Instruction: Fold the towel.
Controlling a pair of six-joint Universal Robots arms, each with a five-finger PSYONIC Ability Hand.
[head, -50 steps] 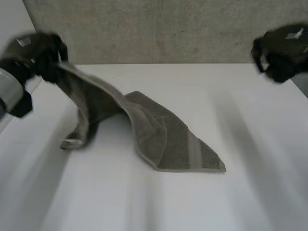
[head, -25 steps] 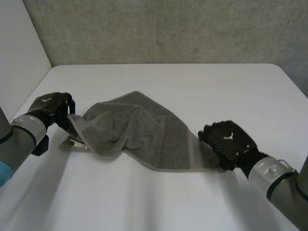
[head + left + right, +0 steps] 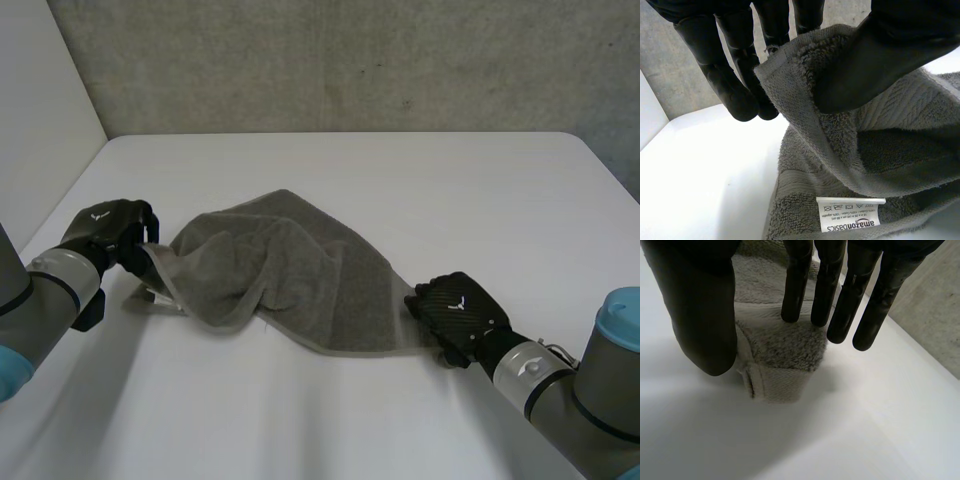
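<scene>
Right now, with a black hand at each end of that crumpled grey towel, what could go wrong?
The right hand has straight fingers over a corner of the towel, not closed on it, so a lift might leave the corner behind. The left hand pinches only a narrow strip of edge, which could slip out under a pull. The towel lies bunched and creased in the middle, so folding now would likely come out lopsided.

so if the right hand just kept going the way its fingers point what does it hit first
The towel: the right hand points at its nearest corner, fingertips over it in the wrist view. Whether they touch is unclear.
</scene>
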